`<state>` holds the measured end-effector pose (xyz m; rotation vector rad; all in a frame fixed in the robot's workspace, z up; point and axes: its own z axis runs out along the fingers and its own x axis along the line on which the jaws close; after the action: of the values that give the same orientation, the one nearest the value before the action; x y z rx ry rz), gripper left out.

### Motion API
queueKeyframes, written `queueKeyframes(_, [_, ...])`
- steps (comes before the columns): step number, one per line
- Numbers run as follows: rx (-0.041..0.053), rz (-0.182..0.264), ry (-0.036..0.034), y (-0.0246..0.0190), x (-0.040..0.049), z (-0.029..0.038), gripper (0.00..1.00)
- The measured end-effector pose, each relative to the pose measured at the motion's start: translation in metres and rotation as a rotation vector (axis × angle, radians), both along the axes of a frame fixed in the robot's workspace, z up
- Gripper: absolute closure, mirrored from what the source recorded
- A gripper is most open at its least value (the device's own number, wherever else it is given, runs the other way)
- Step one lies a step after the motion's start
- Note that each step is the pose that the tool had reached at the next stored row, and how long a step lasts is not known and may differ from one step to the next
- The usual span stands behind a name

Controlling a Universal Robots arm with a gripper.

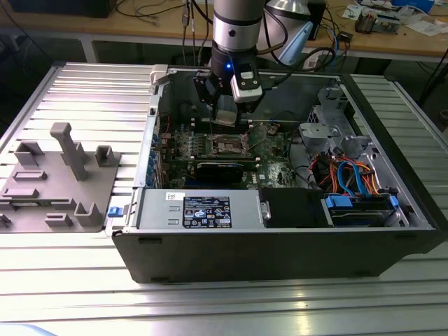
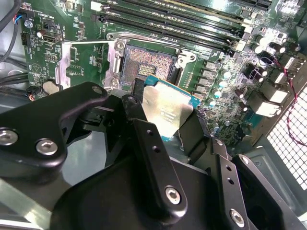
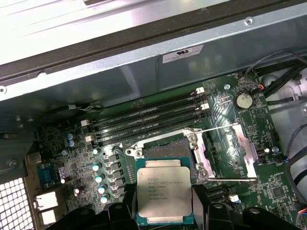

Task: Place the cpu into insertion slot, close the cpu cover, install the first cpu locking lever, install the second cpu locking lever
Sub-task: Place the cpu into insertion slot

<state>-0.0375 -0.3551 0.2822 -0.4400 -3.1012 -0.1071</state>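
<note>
My gripper point(image 3: 164, 212) is shut on the cpu point(image 3: 164, 194), a flat silver-grey square with a blue-green edge, held by two opposite sides between black fingers point(image 2: 140, 125). The cpu point(image 2: 166, 109) hangs a little above the green board, just beside the insertion slot point(image 3: 168, 150), and is not seated in it. The insertion slot point(image 2: 145, 61) lies bare with its dark pin field showing. Beside the slot, the cpu cover point(image 3: 235, 152) is swung open, a silver frame point(image 2: 85, 61). In the exterior view my gripper point(image 1: 227, 117) hovers over the socket area point(image 1: 228, 145) inside the open computer case.
Long black memory slots point(image 3: 148, 117) run along one side of the socket. A black graphics card point(image 1: 220, 168), the power supply point(image 1: 199, 210) and a drive cage with coloured cables point(image 1: 350, 178) fill the case. A grey fixture point(image 1: 59, 175) stands at the exterior view's left.
</note>
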Motion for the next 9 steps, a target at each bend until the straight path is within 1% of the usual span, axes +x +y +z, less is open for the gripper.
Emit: queueKeyframes(9, [-0.0003, -0.006, 0.0, 0.0, 0.0, -0.0002, 0.45])
